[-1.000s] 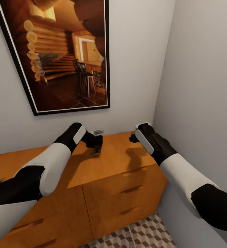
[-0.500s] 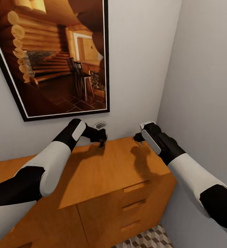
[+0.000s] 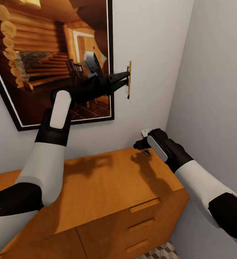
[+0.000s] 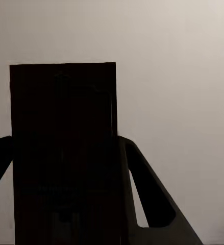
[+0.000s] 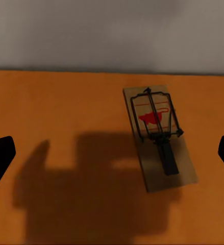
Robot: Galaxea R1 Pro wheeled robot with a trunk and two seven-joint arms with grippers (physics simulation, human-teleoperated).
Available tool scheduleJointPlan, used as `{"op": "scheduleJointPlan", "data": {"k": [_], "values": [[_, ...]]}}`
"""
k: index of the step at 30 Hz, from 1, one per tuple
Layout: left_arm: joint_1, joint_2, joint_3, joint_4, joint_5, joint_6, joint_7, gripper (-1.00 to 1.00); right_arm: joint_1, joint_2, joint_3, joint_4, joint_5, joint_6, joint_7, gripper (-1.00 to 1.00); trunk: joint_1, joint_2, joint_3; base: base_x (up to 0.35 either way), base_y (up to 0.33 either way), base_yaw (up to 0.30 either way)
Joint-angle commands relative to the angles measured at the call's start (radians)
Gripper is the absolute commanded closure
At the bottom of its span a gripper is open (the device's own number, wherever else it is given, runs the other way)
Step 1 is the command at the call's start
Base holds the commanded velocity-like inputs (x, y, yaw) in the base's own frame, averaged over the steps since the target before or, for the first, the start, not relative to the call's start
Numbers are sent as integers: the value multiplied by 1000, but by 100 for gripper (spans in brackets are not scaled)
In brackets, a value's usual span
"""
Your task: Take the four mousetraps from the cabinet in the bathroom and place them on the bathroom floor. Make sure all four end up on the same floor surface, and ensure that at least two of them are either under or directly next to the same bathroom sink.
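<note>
**Mousetraps: one lifted in the left gripper, one waiting on the cabinet**

Mousetraps here are thin, flat slips of wood, so they should be very light and stiff, with nothing to squash except the wire bar and spring on top. One mousetrap (image 3: 129,80) is held edge-on in the left gripper (image 3: 125,80), high up against the wall just right of the framed picture (image 3: 43,61); the fingers are pinched on it near the middle of its length. In the left wrist view the held trap (image 4: 63,153) appears as a dark rectangle between the fingers, too shadowed to show which face is toward the camera.

A second mousetrap (image 5: 160,137) lies flat on the cabinet (image 3: 104,187), at the far right corner of its top near the wall. In the head view it is a small patch (image 3: 146,152) just below the right gripper (image 3: 138,145), whose fingers are spread wide, one tip at each side of the right wrist view, hovering apart from the wood.

A board this thin lying flat offers little to grab from above. The likeliest hold is across the two long edges, clear of the wire, and gentle, since smooth wood may slip or the trap may tip.
</note>
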Motion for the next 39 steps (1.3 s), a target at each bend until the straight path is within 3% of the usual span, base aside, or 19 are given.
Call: {"op": "scheduleJointPlan", "data": {"k": [1, 4, 5, 6, 7, 9, 14, 21, 25, 28, 29, 31, 32, 33, 34, 37, 39], "values": [[-1, -2, -20, -2, 9, 3, -6, 100, -1, -1, 9, -2, -11, 2, -10, -100, 0, -1, -1, 8, 0, 0], [-1, -5, -63, -7, 71, 2, -5, 100, -1, 0, 14, -2, -11, 2, -10, -100, 0, -1, -1, 4, 0, 0], [-1, -5, -79, -8, 115, 1, -5, 100, -1, 1, 15, -2, -12, 2, -10, -100, 0, -1, -1, 2, 0, 0], [-1, -6, -86, -9, 138, 0, -4, 100, -1, 1, 15, -2, -12, 2, -10, -100, 0, -1, -1, 2, 0, 0], [-1, -5, -104, -11, 211, -4, -3, 100, -1, 2, 16, -1, -14, 2, -10, -100, 0, -1, -1, 0, 0, 0], [-1, -5, -111, -12, 247, -5, 3, 100, -1, 2, 17, 0, -16, 2, -10, -100, 0, -1, -1, 0, 0, 0], [-1, -5, -115, -9, 273, -7, 37, 100, -1, -3, 18, -2, -17, 2, -10, -100, 0, -1, -1, 0, 0, 0], [-1, -6, -116, -3, 275, -8, 48, 100, -2, -8, 35, 12, -19, 7, -6, -100, 0, -1, -1, 0, 0, 0], [-1, -6, -118, -1, 274, -9, 49, 100, -15, -18, 65, 96, -21, 9, 14, -100, 0, -1, -1, 0, 0, 0], [-1, -6, -124, 0, 274, -9, 50, 100, -70, -21, 78, 199, -21, 9, 117, -100, 0, -1, -1, 0, 0, 0], [-1, -6, -128, 0, 274, -9, 50, 100, -95, -22, 91, 239, -18, 9, 184, -100, 0, -1, -1, 0, 0, 0], [-1, -6, -139, -1, 274, -9, 50, 100, -146, -38, 147, 316, -7, 7, 344, -100, 0, -1, -1, 0, 0, 0], [-1, -6, -147, -2, 274, -9, 50, 100, -180, -60, 220, 357, 14, 2, 468, -100, 0, -1, -1, 0, 0, 0], [-1, -6, -150, -2, 274, -9, 50, 100, -190, -67, 246, 366, 24, 1, 512, -100, 0, -1, -1, 0, 0, 0], [-1, -6, -156, -1, 274, -9, 50, 100, -207, -79, 293, 380, 46, -2, 600, -100, 0, -1, -1, 0, 0, 0], [-1, -6, -166, 1, 272, -9, 51, 100, -245, -101, 353, 404, 105, -6, 783, -100, 0, -1, -1, 0, 0, 0], [-1, -6, -172, 2, 271, -9, 51, 100, -264, -120, 366, 413, 144, -8, 851, -100, 0, -1, -1, 0, 0, 0]]}}
